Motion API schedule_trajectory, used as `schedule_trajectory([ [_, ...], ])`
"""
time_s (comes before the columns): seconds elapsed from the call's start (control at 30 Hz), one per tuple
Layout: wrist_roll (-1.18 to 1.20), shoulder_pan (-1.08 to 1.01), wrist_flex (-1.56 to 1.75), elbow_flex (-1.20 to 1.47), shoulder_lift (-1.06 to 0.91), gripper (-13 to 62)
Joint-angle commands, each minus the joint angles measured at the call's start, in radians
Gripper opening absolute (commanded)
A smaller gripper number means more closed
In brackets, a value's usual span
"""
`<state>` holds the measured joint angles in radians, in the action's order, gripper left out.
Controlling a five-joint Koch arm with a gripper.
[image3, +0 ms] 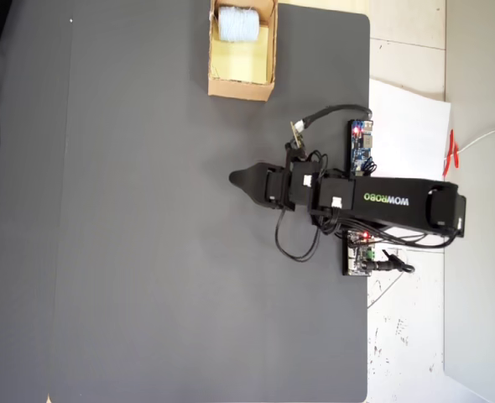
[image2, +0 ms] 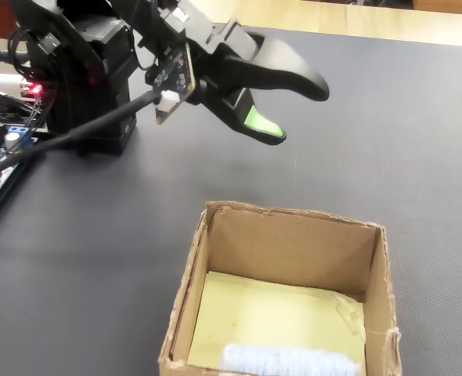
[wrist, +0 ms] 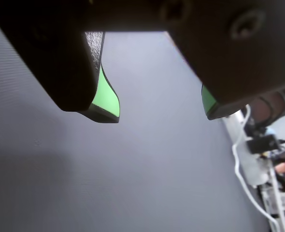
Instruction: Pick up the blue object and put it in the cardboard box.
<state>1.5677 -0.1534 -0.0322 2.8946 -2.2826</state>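
The blue object (image2: 286, 362) lies inside the cardboard box (image2: 294, 218), on its pale yellow bottom at the near edge of the fixed view. In the overhead view the blue object (image3: 237, 23) sits at the far end of the box (image3: 241, 86), at the top of the mat. My gripper (image2: 297, 112) is low over the mat behind the box, open, with nothing between its green-padded fingers (image2: 262, 124). The wrist view shows the gripper (wrist: 159, 113) wide apart over bare grey mat. From overhead the gripper (image3: 235, 178) points left, well below the box.
The dark grey mat (image3: 147, 252) covers the table. The arm's base (image2: 82, 70), circuit boards (image3: 362, 151) and loose cables (wrist: 258, 164) crowd one side. A white paper sheet (image3: 411, 126) lies beside the mat under the arm.
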Motion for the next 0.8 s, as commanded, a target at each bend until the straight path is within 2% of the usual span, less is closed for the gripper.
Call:
schedule_trajectory([
  [0.0, 0.029, 0.014, 0.084, 0.002, -0.087, 34.1],
  [0.4, 0.029, 0.067, 0.083, 0.224, -0.086, 34.1],
  [0.77, 0.023, 0.052, 0.0, 0.222, -0.084, 34.0],
])
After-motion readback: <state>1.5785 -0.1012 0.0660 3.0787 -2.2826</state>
